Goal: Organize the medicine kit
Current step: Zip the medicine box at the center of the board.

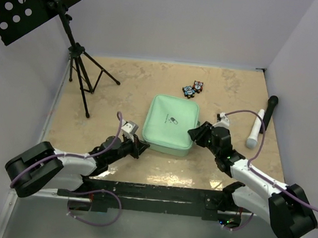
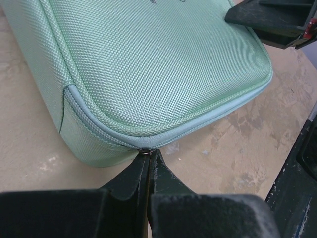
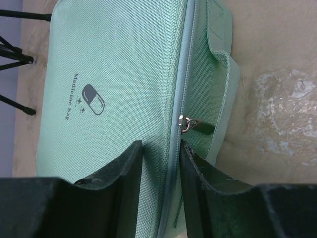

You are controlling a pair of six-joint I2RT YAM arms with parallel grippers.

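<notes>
The medicine kit (image 1: 169,124) is a mint-green zip case lying flat and closed in the middle of the table, with a pill mark on its lid (image 3: 93,99). My left gripper (image 1: 142,146) is at the kit's near left corner, shut on a small metal zipper pull (image 2: 144,151) at the zip seam. My right gripper (image 1: 194,134) is at the kit's right edge. Its jaws are open and straddle the lid's edge and the zip line (image 3: 161,148). A second zipper pull (image 3: 190,124) lies just beyond its fingertips, beside a side strap (image 3: 225,74).
A black tripod (image 1: 79,73) carrying a perforated black board stands at the back left. Two small owl-patterned packets (image 1: 193,88) lie behind the kit. A white microphone and a black microphone lie to the right. Walls enclose the table.
</notes>
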